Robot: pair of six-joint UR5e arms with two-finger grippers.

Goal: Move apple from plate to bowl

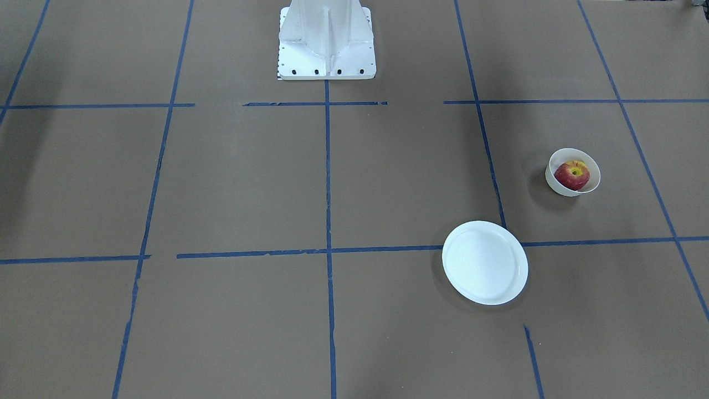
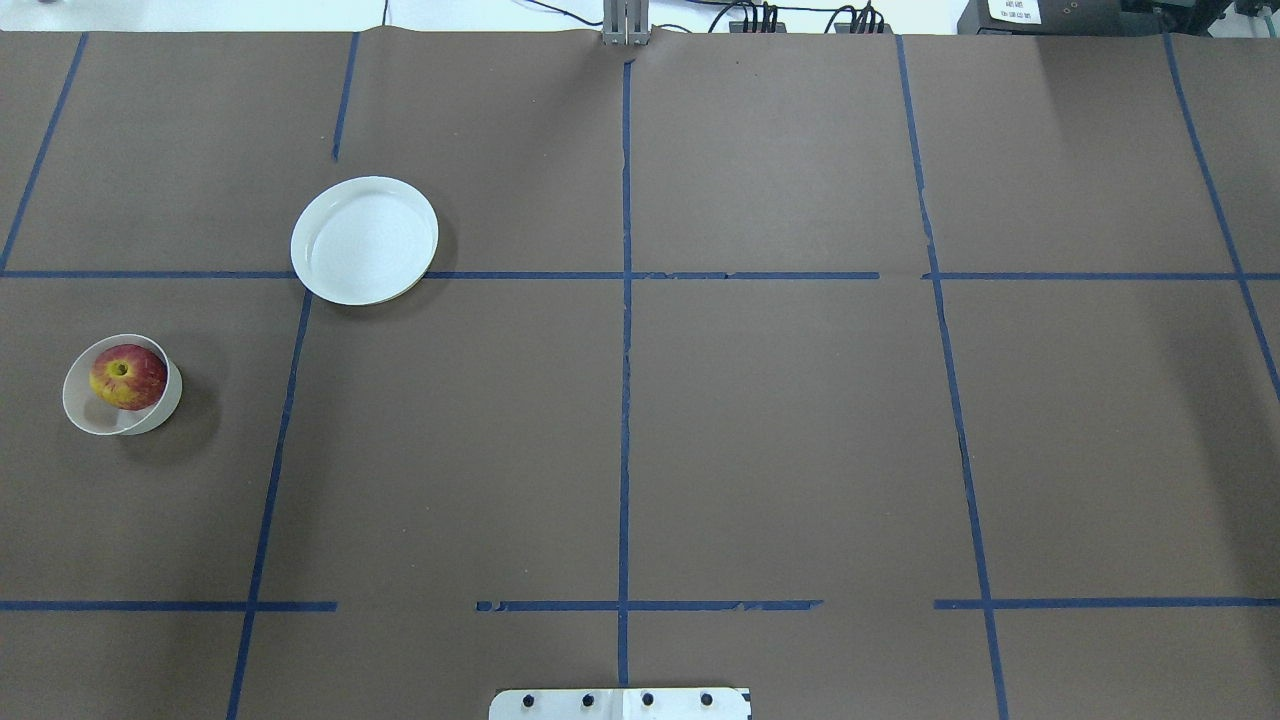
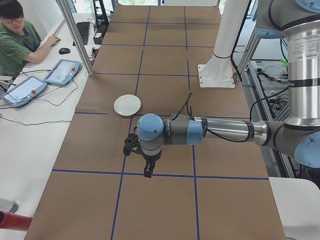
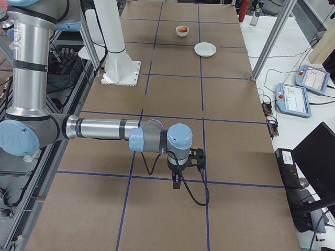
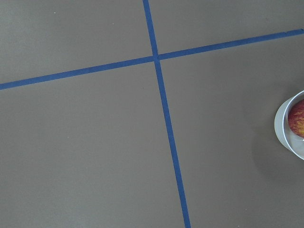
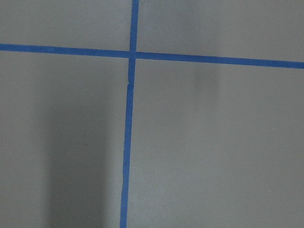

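Observation:
The red apple (image 1: 572,175) with a yellow patch lies inside the small deep white bowl (image 1: 559,188), on the robot's left side of the table. It also shows in the overhead view (image 2: 127,376), in the bowl (image 2: 100,420). The flat white plate (image 1: 484,262) stands empty, apart from the bowl, also in the overhead view (image 2: 364,240). The left wrist view catches the bowl's edge (image 5: 282,130) and a bit of apple (image 5: 298,118) at its right border. The left gripper (image 3: 148,170) and right gripper (image 4: 177,180) show only in the side views, high above the table. I cannot tell whether they are open or shut.
The robot's white pedestal (image 1: 327,39) stands at the table's middle on the robot's side. Blue tape lines (image 2: 625,300) divide the brown table into squares. An operator (image 3: 20,40) sits at a side desk with tablets (image 3: 62,72).

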